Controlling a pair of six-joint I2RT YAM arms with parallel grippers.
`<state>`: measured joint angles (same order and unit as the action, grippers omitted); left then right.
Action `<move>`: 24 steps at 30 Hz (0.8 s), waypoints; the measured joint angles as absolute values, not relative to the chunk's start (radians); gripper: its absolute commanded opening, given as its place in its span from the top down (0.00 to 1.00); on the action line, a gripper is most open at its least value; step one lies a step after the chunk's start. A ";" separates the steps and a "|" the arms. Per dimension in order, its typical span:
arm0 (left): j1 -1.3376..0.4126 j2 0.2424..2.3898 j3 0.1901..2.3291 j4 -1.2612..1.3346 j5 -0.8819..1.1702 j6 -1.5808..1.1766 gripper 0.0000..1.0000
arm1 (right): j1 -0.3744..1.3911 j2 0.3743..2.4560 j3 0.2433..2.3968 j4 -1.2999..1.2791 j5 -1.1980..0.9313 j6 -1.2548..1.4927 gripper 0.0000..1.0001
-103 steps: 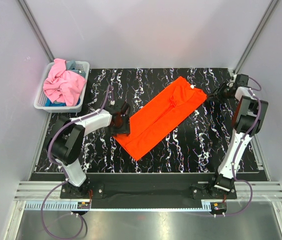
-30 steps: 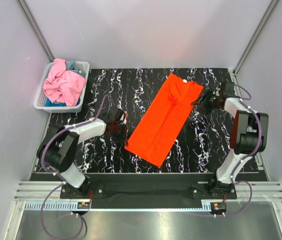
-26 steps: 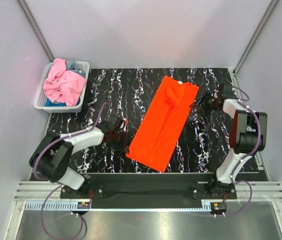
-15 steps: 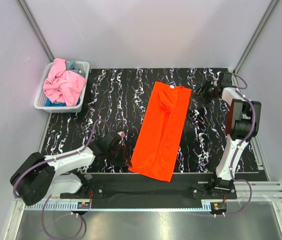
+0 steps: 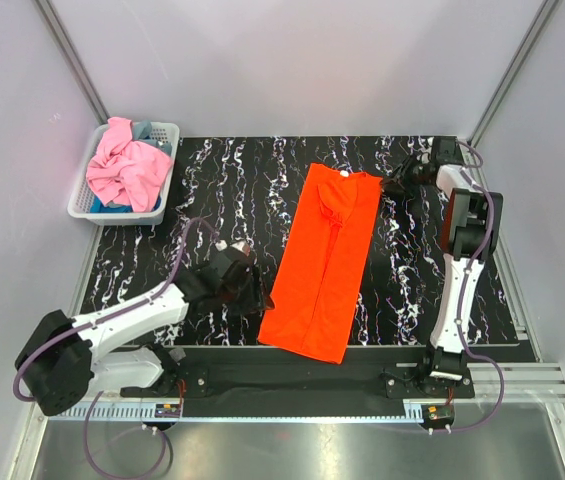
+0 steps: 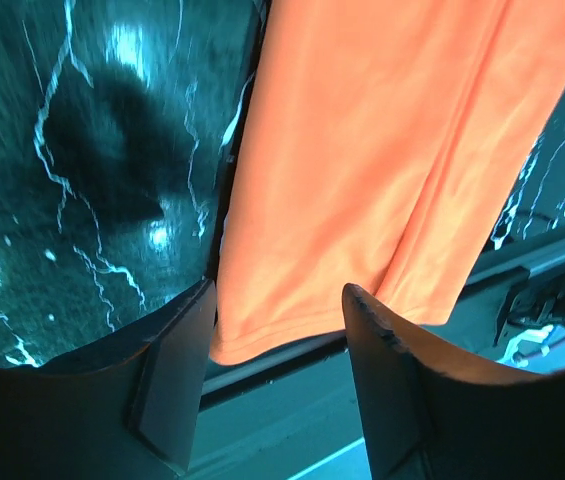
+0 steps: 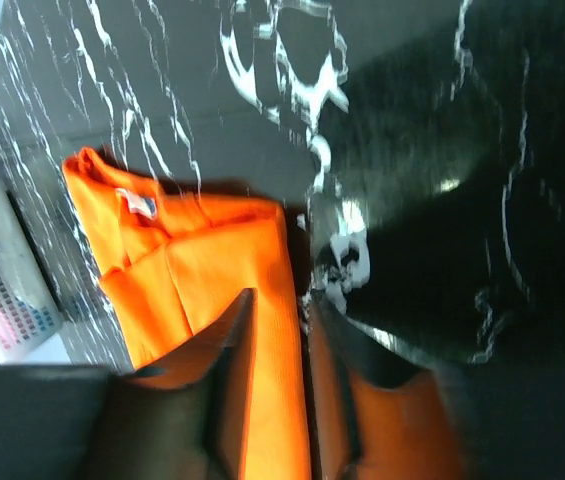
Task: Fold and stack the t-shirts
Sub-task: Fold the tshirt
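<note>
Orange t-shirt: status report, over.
Left tool open at near hem. Right tool astride far corner, grip unclear. Orange t-shirt flat, a long strip. Nothing on it; basket stands apart.

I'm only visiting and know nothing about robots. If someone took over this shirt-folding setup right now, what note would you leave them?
Left gripper: open, holding nothing, at the near-left hem of the orange t-shirt.
Right gripper: jaws close together at that shirt's far-right corner; cannot tell whether it grips.
Orange t-shirt: flat on the table, folded into a long narrow strip.
Pink t-shirt and blue-grey t-shirt: crumpled in the basket.
Done: the orange shirt's lengthwise folds.
Left: fold it crosswise, then fold and stack the other two.
</note>
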<state>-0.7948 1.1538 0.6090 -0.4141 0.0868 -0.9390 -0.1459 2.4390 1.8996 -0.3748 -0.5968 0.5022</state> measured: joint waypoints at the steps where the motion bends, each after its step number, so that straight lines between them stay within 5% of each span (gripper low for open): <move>1: -0.795 1.153 0.621 -0.417 0.073 -0.931 0.40 | -0.146 2.456 1.925 -0.381 -0.600 0.504 0.72; 3: -0.795 1.155 0.643 -0.428 0.055 -0.909 0.40 | -0.144 2.492 1.980 -0.390 -0.601 0.513 0.87; 7: -0.794 1.193 0.710 -0.461 0.040 -0.863 0.39 | -0.142 2.561 2.071 -0.397 -0.620 0.548 1.00; 15: -0.727 1.343 0.765 -0.421 0.080 -0.776 0.39 | -0.135 2.766 2.382 -0.333 -0.669 0.680 1.00; 20: -0.643 1.464 0.807 -0.386 0.139 -0.730 0.40 | -0.134 2.891 2.580 -0.258 -0.675 0.767 0.70; 24: -0.611 1.509 0.823 -0.372 0.162 -0.697 0.40 | -0.134 2.888 2.578 -0.219 -0.673 0.780 0.61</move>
